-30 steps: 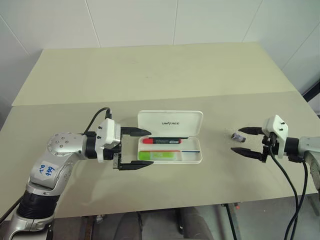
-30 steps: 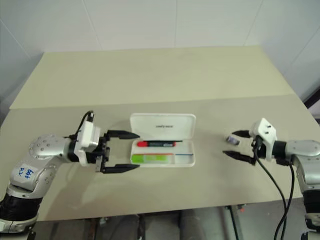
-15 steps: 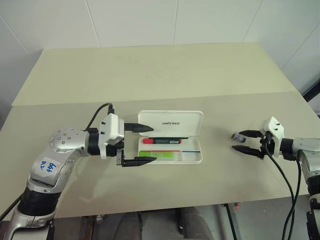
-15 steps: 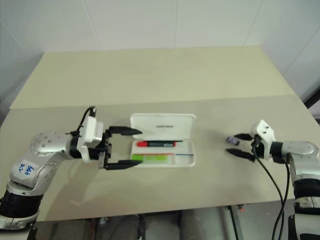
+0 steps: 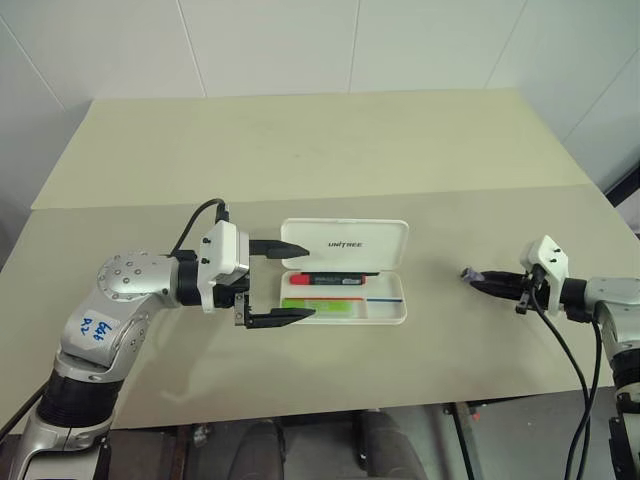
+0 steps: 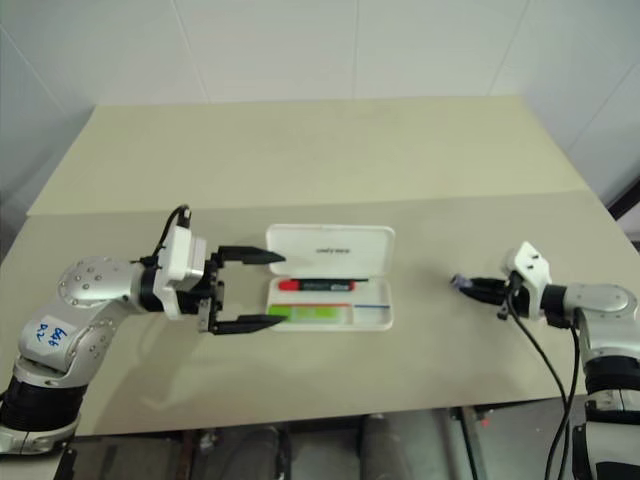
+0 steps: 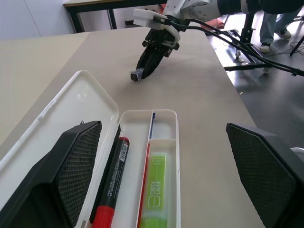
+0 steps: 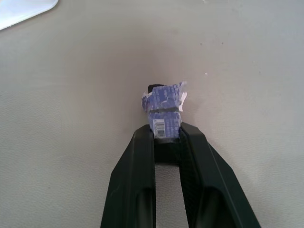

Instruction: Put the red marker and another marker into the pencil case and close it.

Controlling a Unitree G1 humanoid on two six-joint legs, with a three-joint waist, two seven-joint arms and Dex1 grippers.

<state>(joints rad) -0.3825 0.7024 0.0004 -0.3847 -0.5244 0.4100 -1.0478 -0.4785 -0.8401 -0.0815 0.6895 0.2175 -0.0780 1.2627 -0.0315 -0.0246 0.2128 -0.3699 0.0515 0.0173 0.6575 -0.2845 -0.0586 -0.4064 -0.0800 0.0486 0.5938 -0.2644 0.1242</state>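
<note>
Right hand (image 5: 478,282), middle right of the frame: a second ago spread wide around the small dark grey object with a torn purple-blue label (image 8: 164,111); now pinched shut on it, the item low on the beige table (image 5: 330,150). My judgement: this grip is part of the task, since that object is to go into the case too.

Left hand (image 5: 292,282), left of centre: black fingers spread to their widest, holding nothing, bracketing the left end of the flat white hard-plastic pencil case (image 5: 392,318).

Case: centre of frame, lid up. Slim black-barrelled red marker (image 5: 330,280) in its rear compartment; chunky lime-green highlighter (image 5: 322,307) in the front one.

Remaining, as I read it: putting the purple-labelled object into the case, then closing the lid.
</note>
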